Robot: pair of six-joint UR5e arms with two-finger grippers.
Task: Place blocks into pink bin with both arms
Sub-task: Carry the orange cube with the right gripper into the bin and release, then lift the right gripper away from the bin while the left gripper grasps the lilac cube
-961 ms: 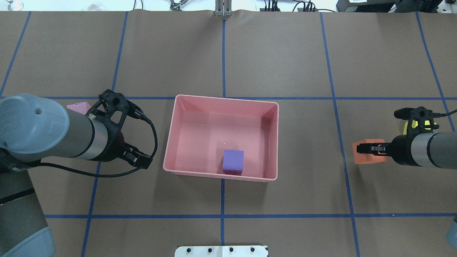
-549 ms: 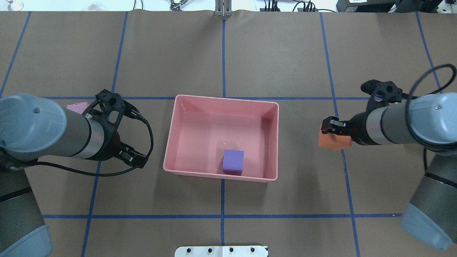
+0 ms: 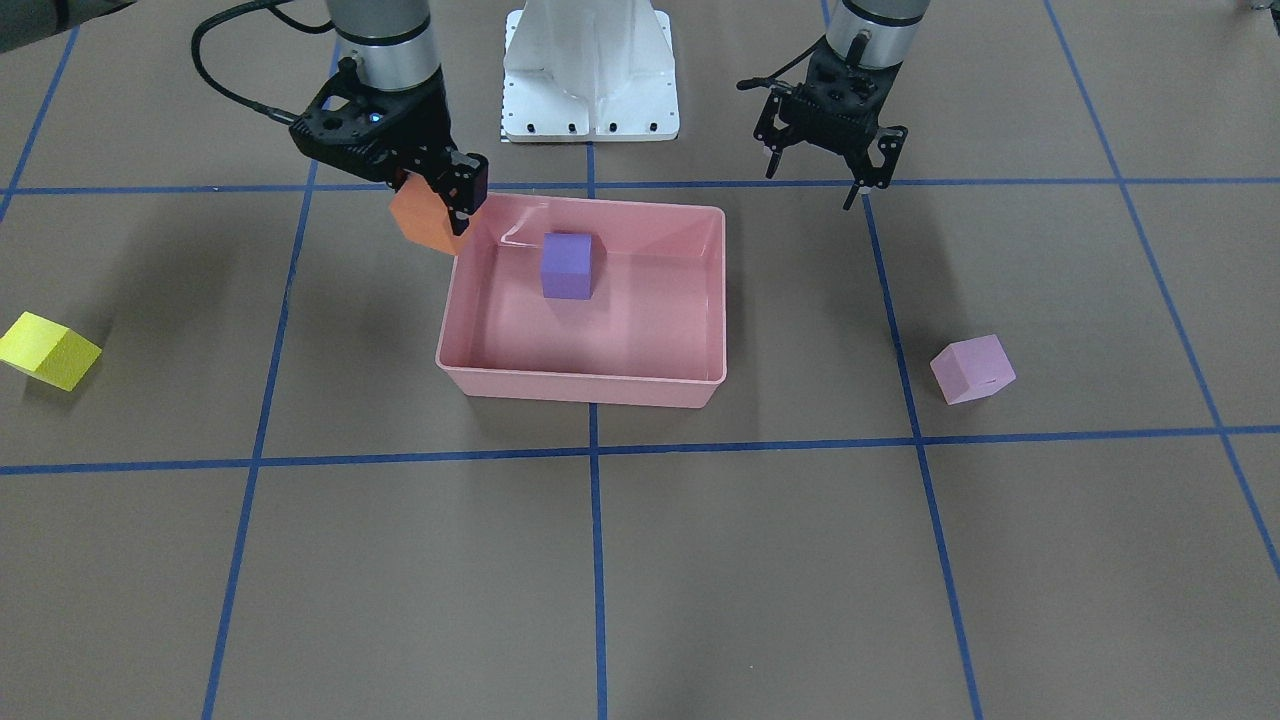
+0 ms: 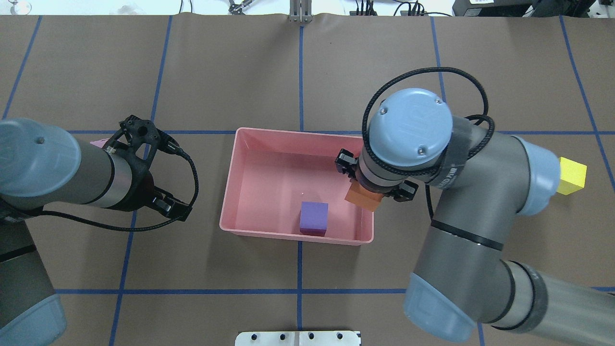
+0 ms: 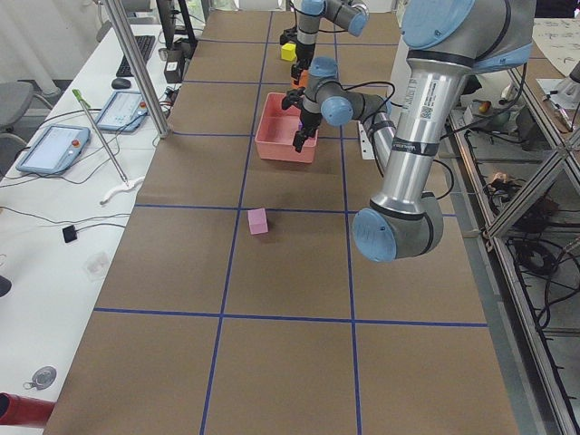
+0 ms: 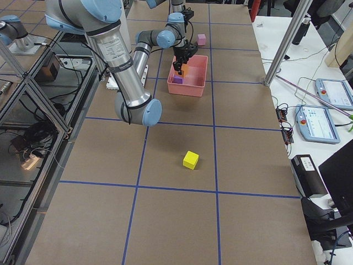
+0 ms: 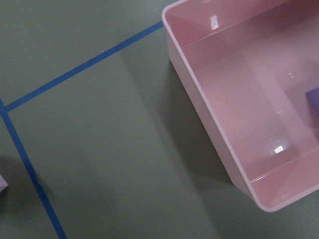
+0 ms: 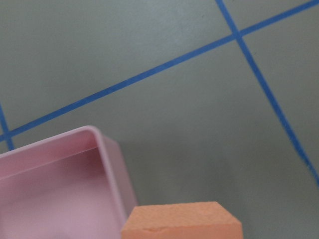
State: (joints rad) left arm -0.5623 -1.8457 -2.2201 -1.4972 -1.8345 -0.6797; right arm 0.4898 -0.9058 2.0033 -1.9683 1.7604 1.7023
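We saw the right gripper (image 3: 437,205) clamped on the small orange foam cube (image 4: 363,199), its fingers pressed against opposite faces. It held the cube in the air at the right-hand wall of the shallow pink plastic bin (image 4: 229,192), toward the corner nearer the robot. In the overhead view the cube overlapped that wall's rim. In the right wrist view its top edge sat just beside the bin's side wall.

A purple foam cube (image 3: 568,265) lay on the bin's floor. It was about midway along the wall nearest the robot and close to that wall.

The left gripper (image 3: 816,176) hung above the brown paper-covered table (image 3: 700,560) off the bin's left side, its fingers spread apart with nothing between them.

The light pink-lilac foam cube (image 3: 972,369) rested on the table well apart from the bin, out to the robot's left. The yellow foam cube (image 3: 48,350) lay on the table far out to the robot's right, also well clear of the bin.
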